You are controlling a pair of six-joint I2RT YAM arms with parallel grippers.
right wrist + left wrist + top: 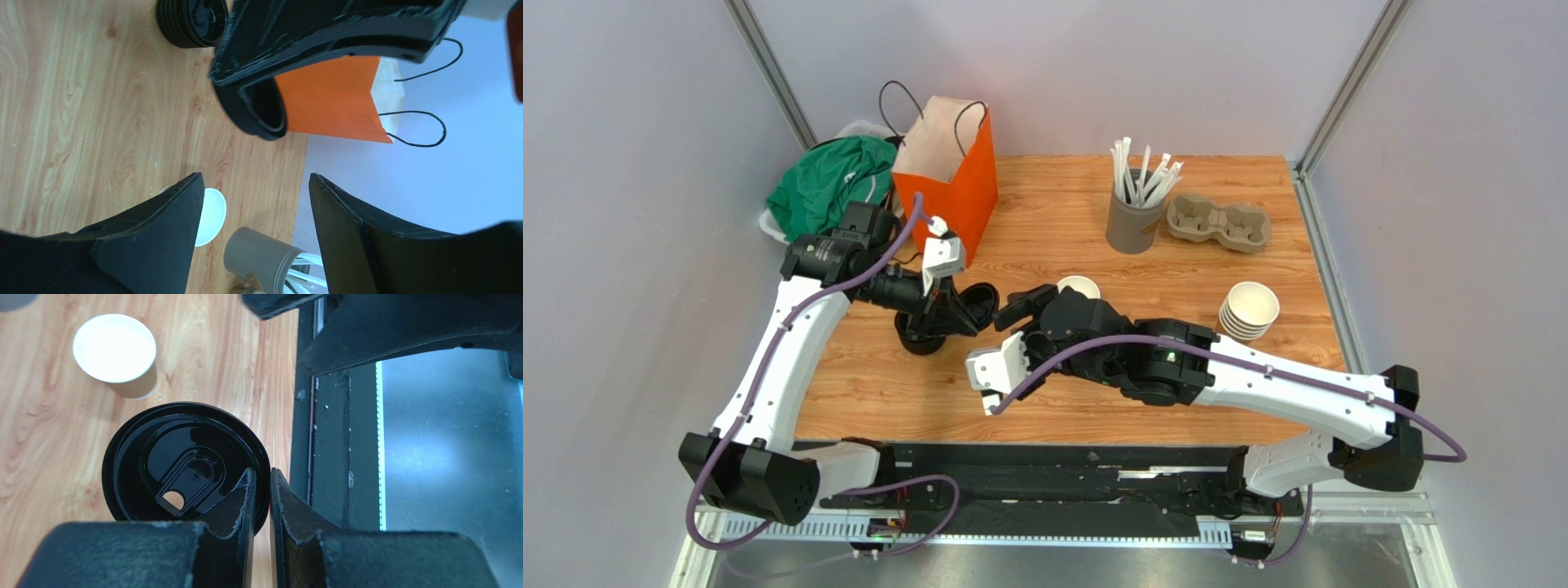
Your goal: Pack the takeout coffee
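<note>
Near edge first: two arms reach in over the wooden table [891, 395]. The left gripper [262, 475] has its jaws drawn narrow, pinching the rim of one black lid [132, 471], which hangs above the table, drink slot showing in the left wrist view. The right gripper [255, 184] stands with jaws wide and nothing between them. It points toward the held lid, close to it but apart.

One tan cup [1078, 287] stands upright just beyond the right gripper, lidless, white inside, beside the fingers and not between them. Near the left gripper, one stack of black lids [184, 24] sits on the wood; I cannot count them.

Further right, one stack of tan cups [1249, 309], well apart from the single cup. Farther back, one grey cup of white straws [1133, 221], and just beside it one cardboard carrier [1220, 223] with two wells. At the far left, one orange bag [946, 181] stands open, with one green cloth [830, 184] heaped beside it.
</note>
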